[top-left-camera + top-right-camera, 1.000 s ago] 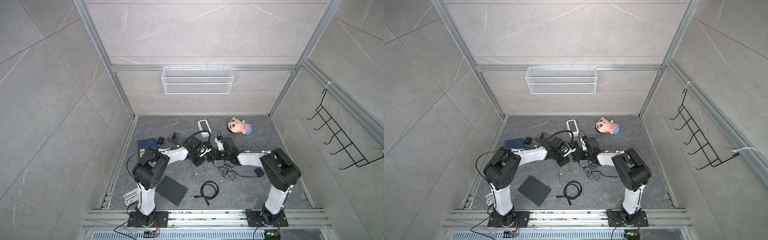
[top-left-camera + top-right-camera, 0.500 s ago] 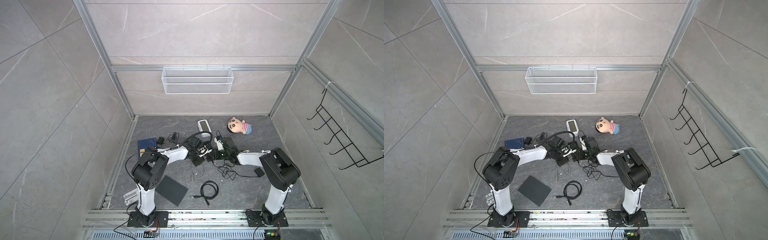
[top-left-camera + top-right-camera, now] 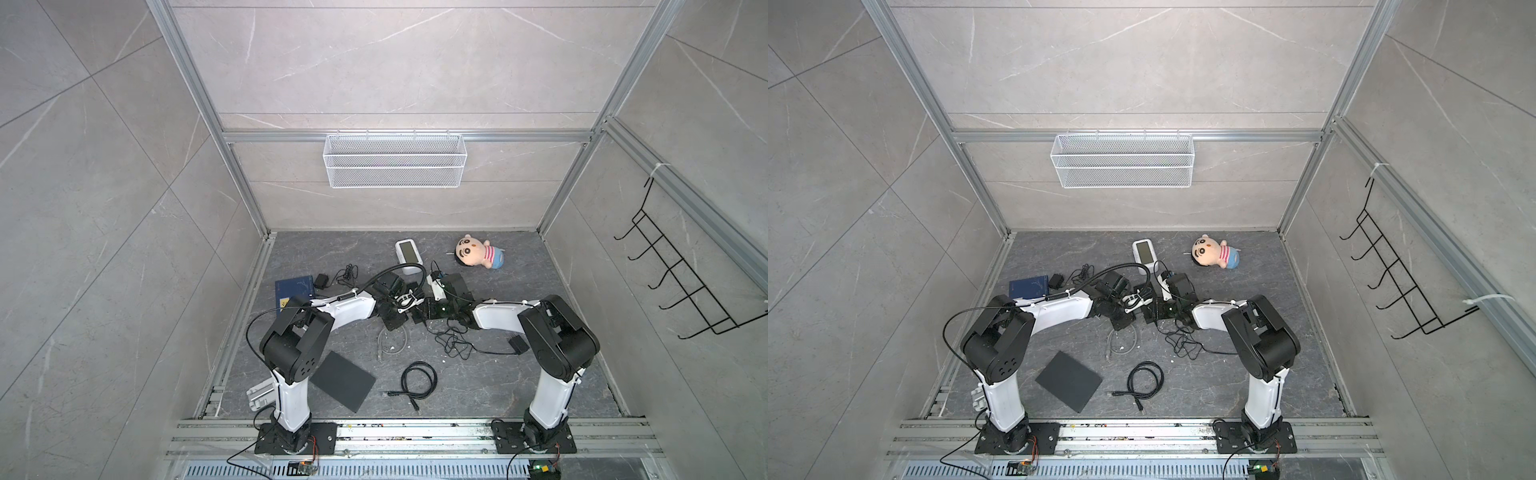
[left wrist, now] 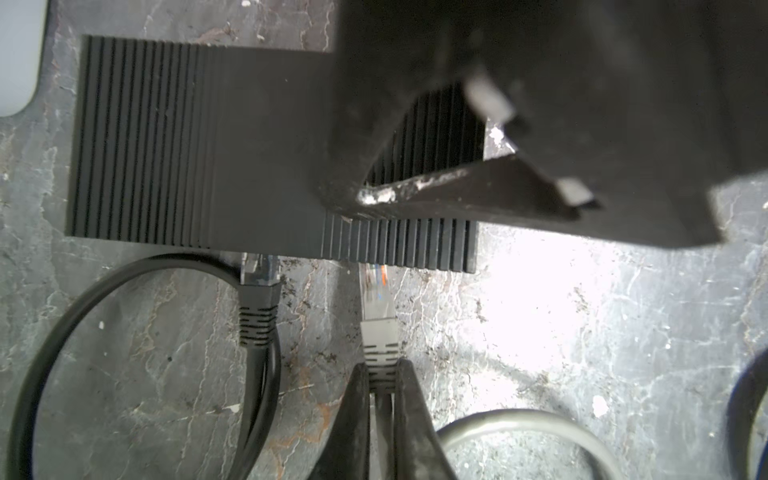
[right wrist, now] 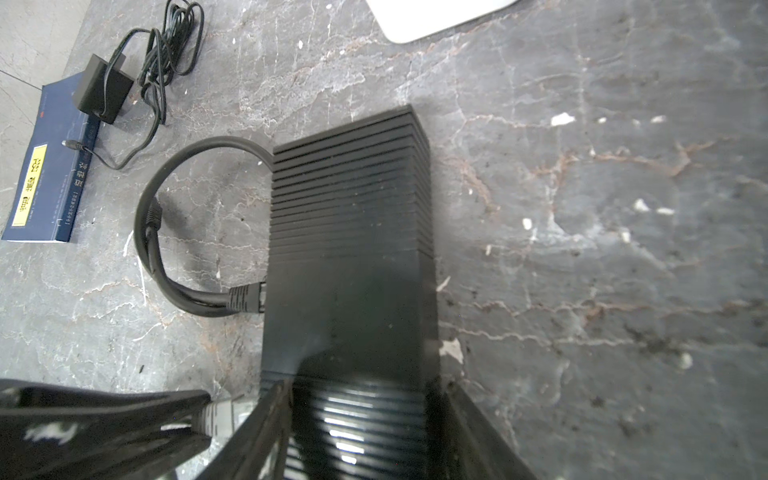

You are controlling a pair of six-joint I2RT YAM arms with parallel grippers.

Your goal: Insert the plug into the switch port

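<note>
In the left wrist view the black ribbed switch [image 4: 199, 141] lies on the floor with its port side toward me. My left gripper [image 4: 381, 365] is shut on the grey boot of the plug [image 4: 379, 332]. The plug's clear tip [image 4: 375, 286] reaches the switch's port edge, slightly tilted; how far it is in cannot be seen. My right gripper [image 5: 365, 390] is shut on one end of the switch [image 5: 349, 249], a finger on each long side. Both top views show the left gripper [image 3: 409, 302] [image 3: 1140, 300] and the right gripper [image 3: 422, 311] [image 3: 1152, 309] meeting at mid-floor.
A black cable [image 4: 257, 316] sits plugged into a neighbouring port. The plug's grey cable [image 3: 392, 345] loops on the floor. Around lie a coiled black cable [image 3: 419, 376], a black pad [image 3: 343, 380], a blue book [image 3: 291, 289], a white device [image 3: 408, 255], a plush doll [image 3: 478, 253] and a tangled adapter cord [image 3: 457, 345].
</note>
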